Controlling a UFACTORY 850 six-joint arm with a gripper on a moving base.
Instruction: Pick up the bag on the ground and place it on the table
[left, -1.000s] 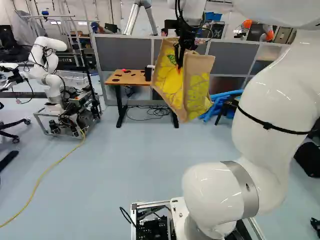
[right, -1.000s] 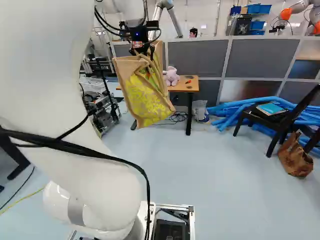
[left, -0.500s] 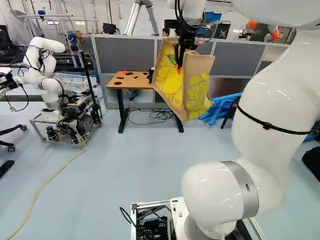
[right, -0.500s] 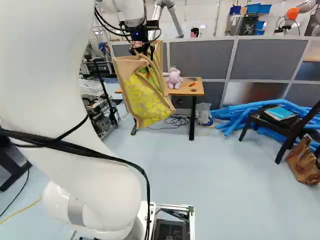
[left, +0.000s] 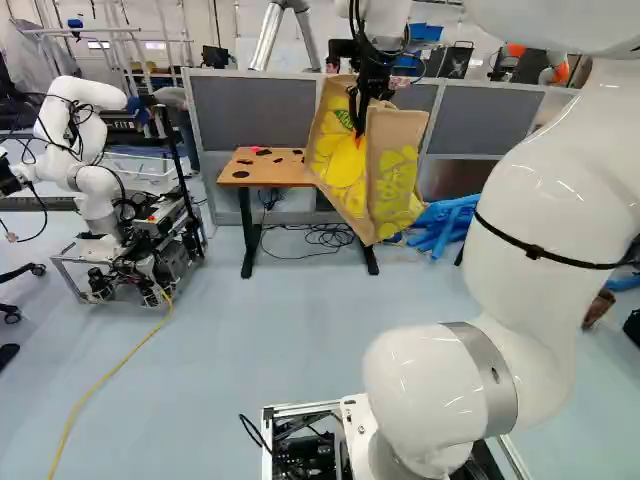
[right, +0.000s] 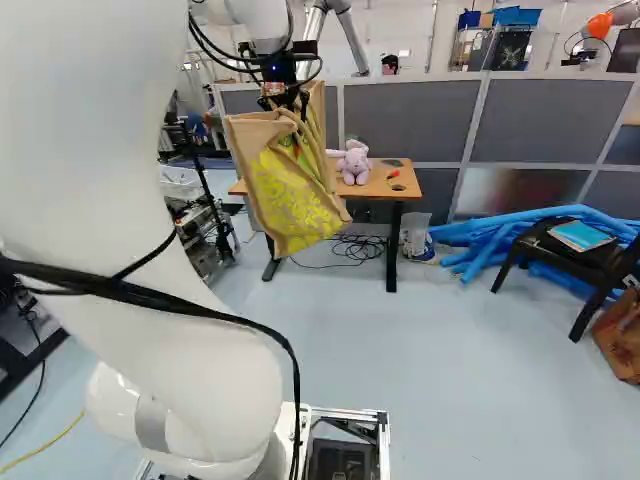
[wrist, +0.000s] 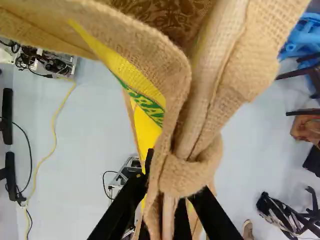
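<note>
Bag (left: 340, 165) below, strap (wrist: 182, 175) between fingers (left: 361, 112).

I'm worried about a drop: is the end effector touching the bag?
Touching. The wrist view shows the end effector shut on the bag, its burlap pinched from two sides.

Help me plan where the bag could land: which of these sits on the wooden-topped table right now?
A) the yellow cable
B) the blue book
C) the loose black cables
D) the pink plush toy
D: in the right base view the pink plush toy sits on the tabletop, while the blue book lies on a chair.
</note>
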